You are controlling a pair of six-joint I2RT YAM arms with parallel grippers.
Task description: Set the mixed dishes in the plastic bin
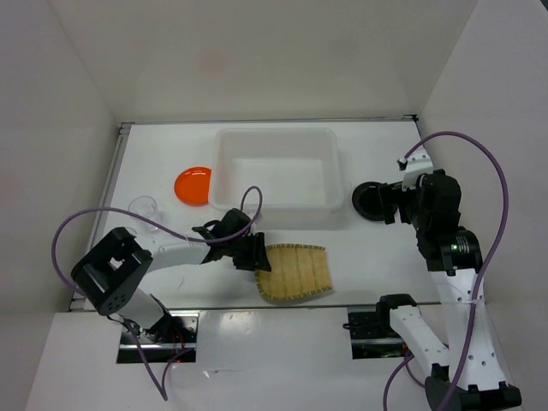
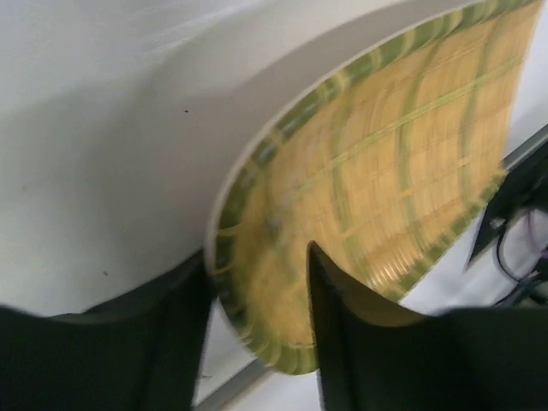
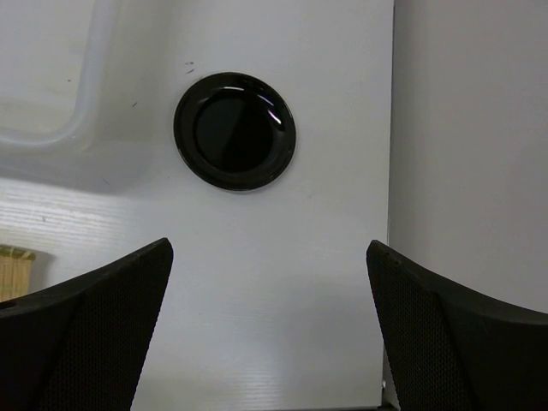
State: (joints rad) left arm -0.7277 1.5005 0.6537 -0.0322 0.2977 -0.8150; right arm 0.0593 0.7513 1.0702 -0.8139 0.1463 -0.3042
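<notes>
The tan woven tray lies on the table in front of the plastic bin. My left gripper is at its rounded left end. In the left wrist view the tray has its green rim between the fingers of the left gripper, which still stand apart, and the picture is blurred. The black plate sits right of the bin. My right gripper hovers beside it, wide open and holding nothing. From the right wrist, the black plate lies ahead of the right gripper.
An orange plate lies left of the bin, and a clear cup stands further left. The bin's corner shows at the upper left of the right wrist view. A white wall rises close on the right.
</notes>
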